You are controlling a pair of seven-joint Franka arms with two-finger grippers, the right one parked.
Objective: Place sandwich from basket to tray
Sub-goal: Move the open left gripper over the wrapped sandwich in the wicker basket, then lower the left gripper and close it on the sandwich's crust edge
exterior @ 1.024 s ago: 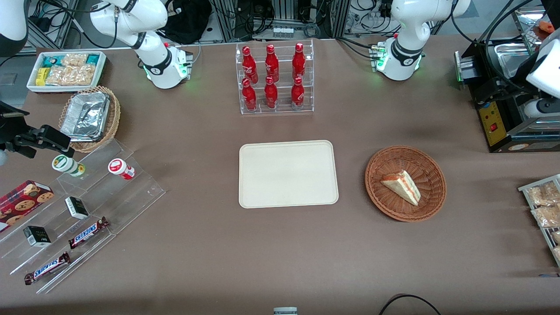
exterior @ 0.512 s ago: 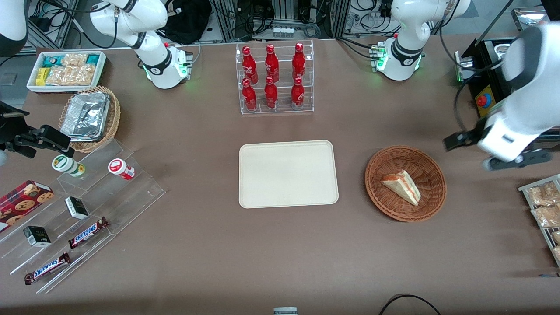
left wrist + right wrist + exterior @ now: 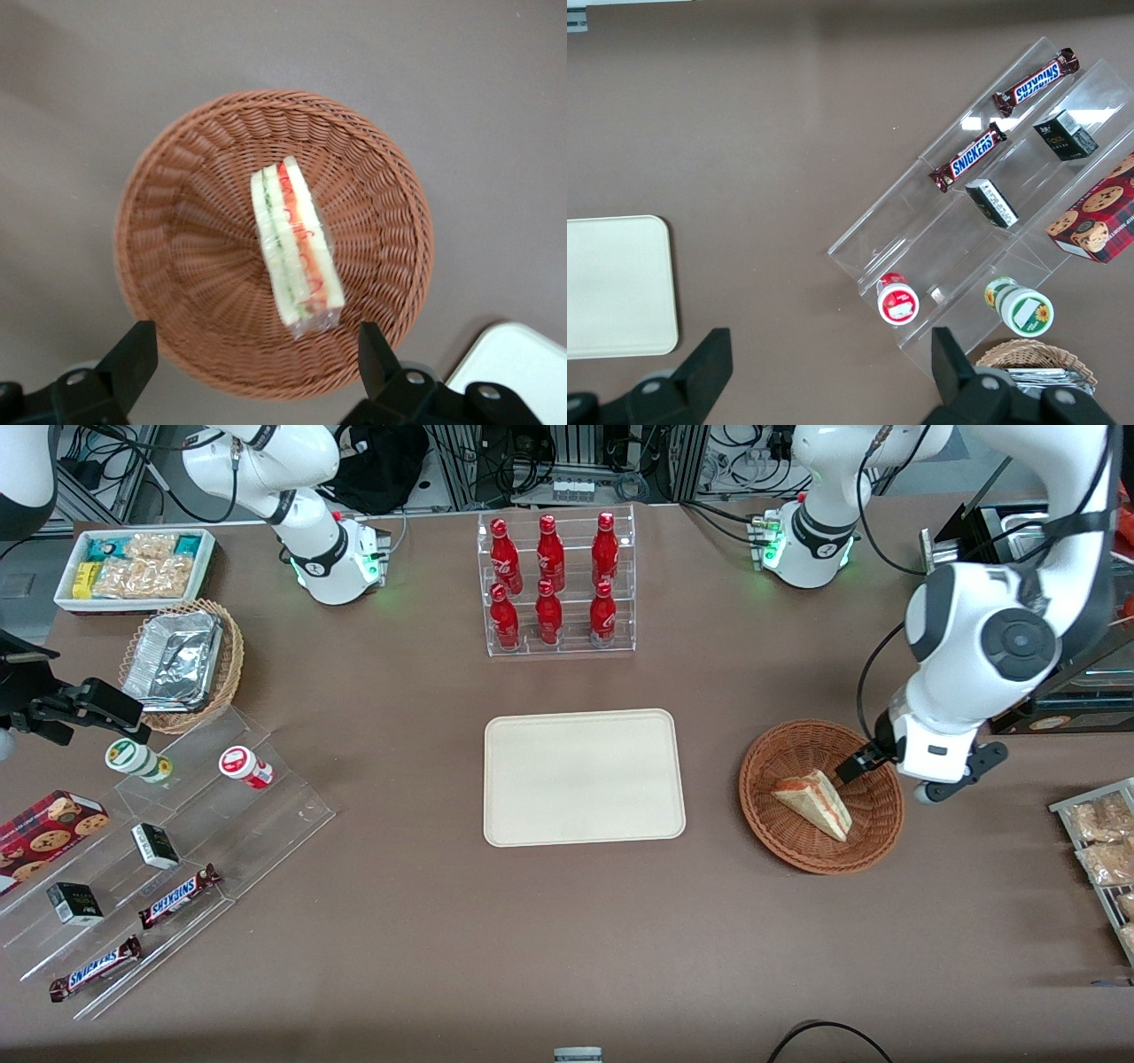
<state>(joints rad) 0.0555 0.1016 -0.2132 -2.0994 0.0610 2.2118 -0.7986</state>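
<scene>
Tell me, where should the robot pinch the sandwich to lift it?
Probably from straight above, one finger on each flat bread face of the sandwich, near its middle. It lies cut edge up in the basket, and the open gripper hangs above the sandwich.

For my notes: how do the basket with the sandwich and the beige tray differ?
The basket is round, reddish-brown woven wicker; the tray is rectangular, smooth, cream.
The basket holds the sandwich; the tray holds nothing.
The open gripper hovers over the basket, not the tray.
Both rest on the table.
</scene>
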